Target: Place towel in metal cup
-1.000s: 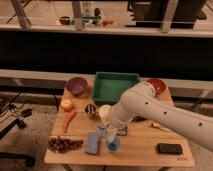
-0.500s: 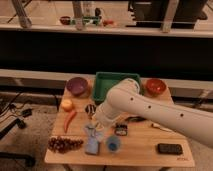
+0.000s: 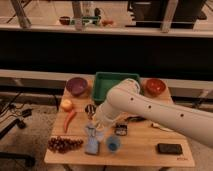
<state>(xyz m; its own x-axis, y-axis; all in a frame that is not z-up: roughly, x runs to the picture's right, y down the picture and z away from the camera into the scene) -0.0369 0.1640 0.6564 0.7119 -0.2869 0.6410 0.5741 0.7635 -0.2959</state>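
Note:
A light blue towel (image 3: 91, 143) lies flat near the front edge of the wooden table (image 3: 145, 152). A small metal cup (image 3: 90, 108) stands just behind it, left of the table's middle. My gripper (image 3: 93, 128) is at the end of the white arm (image 3: 150, 110), well above the towel and just in front of the cup.
A purple bowl (image 3: 77, 86), a green tray (image 3: 111, 82) and a red bowl (image 3: 155, 86) stand along the back. An apple (image 3: 66, 104), a carrot (image 3: 69, 119) and grapes (image 3: 64, 144) lie at the left. A blue cup (image 3: 113, 144), a small black object (image 3: 120, 129) and a black phone (image 3: 169, 148) are at the front.
The arm has shifted slightly left, with the gripper now above the towel. The towel looks unchanged.

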